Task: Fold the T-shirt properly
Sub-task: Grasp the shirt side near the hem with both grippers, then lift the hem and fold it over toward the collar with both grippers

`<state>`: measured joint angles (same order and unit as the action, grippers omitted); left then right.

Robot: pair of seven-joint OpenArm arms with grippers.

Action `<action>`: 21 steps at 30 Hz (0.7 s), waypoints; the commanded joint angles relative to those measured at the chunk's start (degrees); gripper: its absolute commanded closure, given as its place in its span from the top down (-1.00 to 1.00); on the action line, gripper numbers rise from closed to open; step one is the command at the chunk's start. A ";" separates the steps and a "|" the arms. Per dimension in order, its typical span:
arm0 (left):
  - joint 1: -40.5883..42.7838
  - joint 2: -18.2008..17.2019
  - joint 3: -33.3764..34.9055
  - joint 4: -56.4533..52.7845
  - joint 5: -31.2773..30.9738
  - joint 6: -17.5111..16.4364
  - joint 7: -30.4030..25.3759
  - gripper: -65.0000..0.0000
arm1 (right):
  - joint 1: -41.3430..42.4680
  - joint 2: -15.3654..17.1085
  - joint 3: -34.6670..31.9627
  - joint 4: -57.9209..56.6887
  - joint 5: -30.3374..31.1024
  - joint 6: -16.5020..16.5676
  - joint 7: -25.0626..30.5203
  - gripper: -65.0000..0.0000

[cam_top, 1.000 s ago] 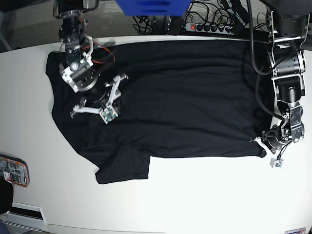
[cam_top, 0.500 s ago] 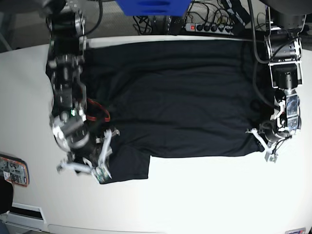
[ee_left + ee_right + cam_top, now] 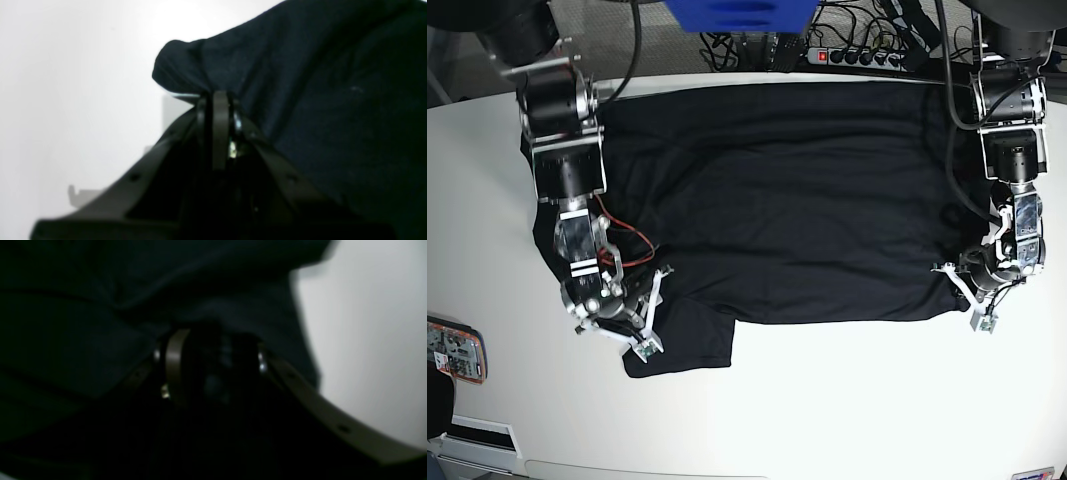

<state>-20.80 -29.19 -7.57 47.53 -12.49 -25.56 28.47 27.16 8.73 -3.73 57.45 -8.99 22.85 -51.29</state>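
The T-shirt (image 3: 787,200) lies spread flat across the white counter (image 3: 847,400), its black fabric covering most of the far half of the surface. One short sleeve (image 3: 682,345) sticks out toward the near edge on the base view's left side.

The left tool (image 3: 967,292) sits at the shirt's hem corner on the base view's right. In the left wrist view its jaws are pressed together with a bunched fold of the T-shirt (image 3: 317,100) pinched between them, the cloth rising off the counter (image 3: 66,83) just beyond the left tool (image 3: 220,100).

The right tool (image 3: 632,325) is still moving above the sleeve end of the shirt, close to the sleeve's outer edge. In the right wrist view the right tool (image 3: 210,340) is dark and blurred: its fingers (image 3: 173,356) stand partly apart with black T-shirt (image 3: 83,323) fabric below their tips, and the cloth is not yet gripped. Bare counter (image 3: 367,340) shows just beside it.

A power strip (image 3: 857,55) with cables lies beyond the far edge of the counter, next to a blue box (image 3: 737,15). A small device (image 3: 452,350) rests at the counter's left edge.
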 commanded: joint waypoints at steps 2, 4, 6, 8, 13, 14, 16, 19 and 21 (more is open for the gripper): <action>-0.70 -0.57 -0.03 0.34 0.67 -0.15 1.55 -1.00 | 5.41 0.45 0.34 -4.04 0.33 -0.48 3.16 -0.30; -0.70 -0.57 -0.03 0.34 0.67 -0.15 1.55 -1.00 | 6.64 0.45 0.34 -6.07 0.33 -0.48 3.51 -0.27; -0.70 -0.66 -0.03 0.34 0.67 -0.15 1.55 -1.00 | 6.91 0.45 0.34 -5.71 0.33 -0.39 3.42 -0.14; -0.70 -0.66 -0.03 0.34 0.67 -0.15 1.55 -1.00 | 7.00 0.45 0.34 -5.89 0.33 1.72 3.60 0.03; -0.70 -0.66 -0.03 0.34 0.67 -0.15 1.55 -1.00 | 9.55 0.45 0.43 -7.21 0.33 4.88 6.14 0.27; -0.70 -0.66 -0.03 0.34 0.67 -0.15 1.55 -1.00 | 11.04 0.45 0.43 -8.35 0.33 4.88 7.20 0.26; -0.70 -0.66 -0.03 0.34 0.67 -0.15 1.55 -1.00 | 14.29 0.45 0.69 -12.13 0.42 4.80 9.57 0.23; -0.70 -0.66 -0.03 0.34 0.67 -0.15 1.55 -1.00 | 15.17 0.45 4.56 -18.29 0.42 4.80 12.74 0.20; -0.26 -0.66 -0.03 0.34 0.67 -0.15 1.55 -1.00 | 15.26 0.45 8.61 -21.10 0.33 4.80 14.23 0.20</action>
<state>-20.64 -29.23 -7.57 47.53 -12.45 -25.56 28.53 41.76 8.60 4.95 35.90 -8.82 27.49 -36.77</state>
